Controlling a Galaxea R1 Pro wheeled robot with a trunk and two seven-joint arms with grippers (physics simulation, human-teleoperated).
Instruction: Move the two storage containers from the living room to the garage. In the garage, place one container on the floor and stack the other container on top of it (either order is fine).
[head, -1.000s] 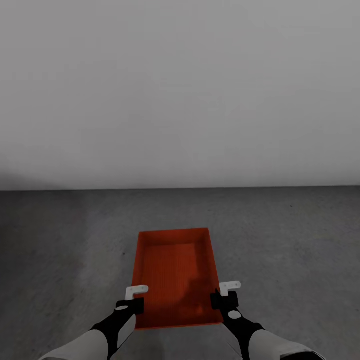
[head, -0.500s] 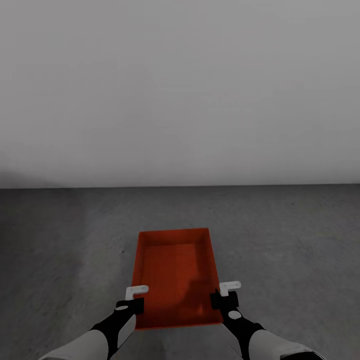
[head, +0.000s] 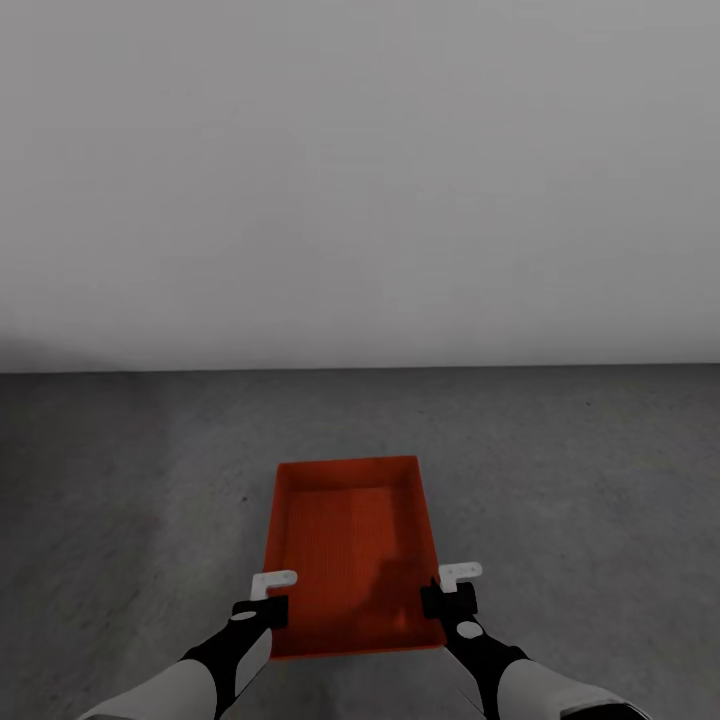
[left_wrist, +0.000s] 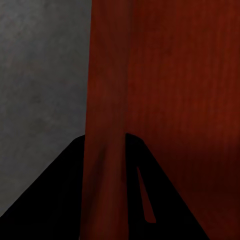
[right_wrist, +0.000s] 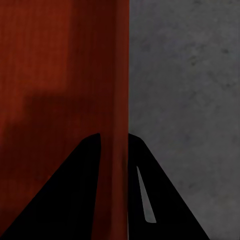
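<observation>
Between your two arms, low in the head view, one orange-red storage container (head: 350, 555) is held out in front of you over the dark grey concrete floor (head: 580, 480). It is open-topped and nothing lies inside it. Its long axis runs away from you, toward the wall. Whether its base touches the floor or hangs above it cannot be told from these views.

Your left gripper (head: 272, 592) sits on the container's left long wall, near the end closest to you. In the left wrist view the left gripper (left_wrist: 104, 170) has a dark finger on each side of the red wall, so it is clamped on that wall.

Your right gripper (head: 452, 588) sits on the right long wall, also near the close end. In the right wrist view the right gripper (right_wrist: 114, 170) likewise straddles the red wall, one finger inside and one outside, closed on it.

Beyond the container the speckled floor runs to a plain white-grey wall (head: 360, 180), which meets it in a straight horizontal line.
</observation>
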